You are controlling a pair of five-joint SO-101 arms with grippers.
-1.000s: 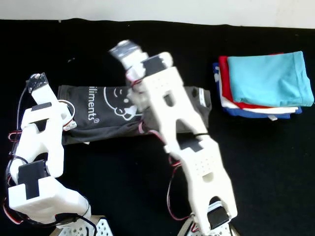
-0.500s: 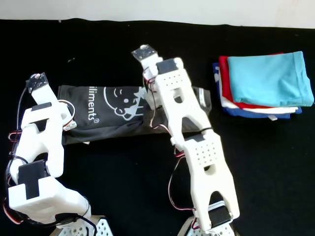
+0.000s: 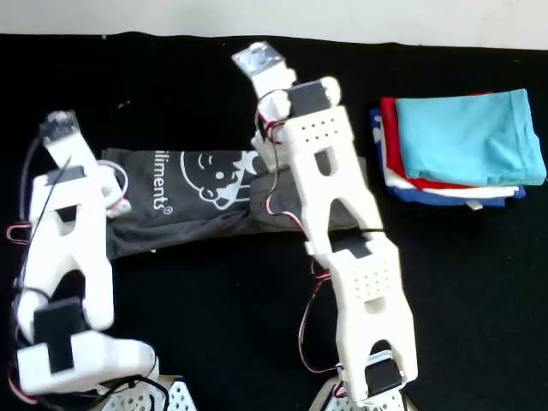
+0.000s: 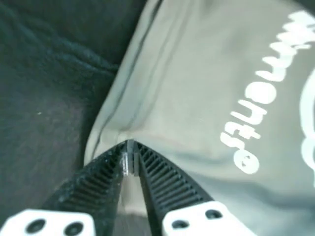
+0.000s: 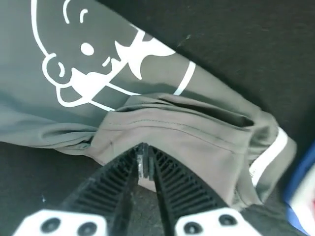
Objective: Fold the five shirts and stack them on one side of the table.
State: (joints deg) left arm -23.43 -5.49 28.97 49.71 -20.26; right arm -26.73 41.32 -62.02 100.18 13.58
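Observation:
A dark grey shirt (image 3: 197,193) with a white cartoon print lies lengthwise across the middle of the black table (image 3: 171,308). My left arm (image 3: 64,231) stands at the shirt's left end. In its wrist view the left gripper (image 4: 129,157) is shut above the grey shirt's left end, with nothing held at the tips. My right arm (image 3: 321,163) stretches over the shirt's right part. Its gripper (image 5: 142,164) is shut, with nothing visibly held, above the folded sleeve area of the shirt (image 5: 172,132).
A stack of folded shirts (image 3: 467,141) sits at the table's right side, turquoise on top, then red, white and blue. Its blue corner (image 5: 302,191) appears in the right wrist view. The table's far edge meets a pale wall (image 3: 385,21).
My right arm has swung to the right and stretched farther toward the table's back edge. My left arm has shifted and tilted a little. The grey shirt lies much as before.

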